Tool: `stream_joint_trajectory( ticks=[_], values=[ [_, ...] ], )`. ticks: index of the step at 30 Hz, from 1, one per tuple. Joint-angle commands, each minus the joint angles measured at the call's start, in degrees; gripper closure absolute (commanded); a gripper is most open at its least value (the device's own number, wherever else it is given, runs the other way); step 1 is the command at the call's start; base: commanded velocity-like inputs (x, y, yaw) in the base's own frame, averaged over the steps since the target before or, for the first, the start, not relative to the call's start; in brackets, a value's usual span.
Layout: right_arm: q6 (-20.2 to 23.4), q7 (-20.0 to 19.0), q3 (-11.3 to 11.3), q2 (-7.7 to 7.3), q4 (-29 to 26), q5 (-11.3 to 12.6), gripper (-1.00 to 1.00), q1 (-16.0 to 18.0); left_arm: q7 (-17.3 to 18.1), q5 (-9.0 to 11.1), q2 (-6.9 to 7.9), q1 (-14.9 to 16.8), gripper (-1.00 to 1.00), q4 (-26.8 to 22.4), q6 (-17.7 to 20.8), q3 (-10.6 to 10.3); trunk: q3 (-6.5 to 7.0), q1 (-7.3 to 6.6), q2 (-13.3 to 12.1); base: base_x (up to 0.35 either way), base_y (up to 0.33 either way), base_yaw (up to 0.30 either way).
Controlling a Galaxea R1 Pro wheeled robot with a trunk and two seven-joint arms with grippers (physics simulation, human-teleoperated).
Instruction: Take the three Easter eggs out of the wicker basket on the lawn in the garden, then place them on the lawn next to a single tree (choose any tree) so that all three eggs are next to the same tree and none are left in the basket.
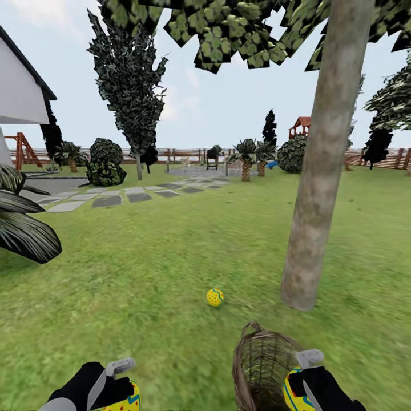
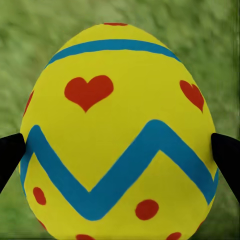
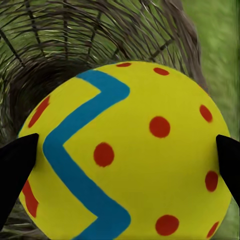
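One yellow Easter egg [image 1: 214,297] lies on the lawn [image 1: 148,274] just left of the thick grey-brown tree trunk [image 1: 319,188]. My left gripper [image 1: 117,391] at the bottom left is shut on a second egg [image 2: 117,135], its dark fingertips [image 2: 10,155] pressing both sides. My right gripper [image 1: 302,388] at the bottom right is shut on the third egg [image 3: 125,150], held right beside the wicker basket [image 1: 262,365], whose woven wall [image 3: 75,45] shows behind that egg. The basket stands in front of the tree.
Grey paving slabs [image 1: 108,200] run across the left middle. Dark palm leaves [image 1: 23,228] reach in from the left. Bushes [image 1: 105,162], a dark narrow tree [image 1: 134,97] and a brown slat fence [image 1: 182,154] stand far behind. Open grass lies left of the trunk.
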State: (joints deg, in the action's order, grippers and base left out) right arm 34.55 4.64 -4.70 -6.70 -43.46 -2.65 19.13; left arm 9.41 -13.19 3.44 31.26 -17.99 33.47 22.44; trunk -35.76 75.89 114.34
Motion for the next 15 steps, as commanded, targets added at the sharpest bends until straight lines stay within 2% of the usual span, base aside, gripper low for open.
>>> stream_joint_trajectory(
  ticks=[1, 5, 11, 15],
  values=[
    [0.3, 0.1, -0.3, -0.07, -0.1, -0.2, 1.0, 0.0, 0.4, -0.7, -0.11, 0.0, 1.0, -0.1, -0.1, 0.4, 0.12, -0.25, -0.4, -0.152, -0.27, 0.0],
    [0.3, 0.1, -0.3, -0.07, -0.1, -0.2, 1.0, 0.0, 0.4, -0.7, -0.18, 0.0, 1.0, -0.1, -1.3, 0.4, 0.84, -1.13, -2.0, -0.114, -0.246, 0.0],
    [0.3, 0.1, -0.2, -0.12, -0.1, -0.2, 1.0, 0.0, 0.6, -0.3, -0.25, 0.0, 1.0, 0.3, -2.1, 0.4, 1.91, -2.45, -4.4, -0.007, -0.053, 0.0],
    [0.3, 0.1, -0.3, -0.15, -0.1, -0.2, 1.0, 0.0, 0.6, -0.3, -0.38, 0.0, 1.0, 1.3, -2.2, 0.4, 2.63, -3.33, -6.0, 0.0, -0.279, 0.0]
  ],
)
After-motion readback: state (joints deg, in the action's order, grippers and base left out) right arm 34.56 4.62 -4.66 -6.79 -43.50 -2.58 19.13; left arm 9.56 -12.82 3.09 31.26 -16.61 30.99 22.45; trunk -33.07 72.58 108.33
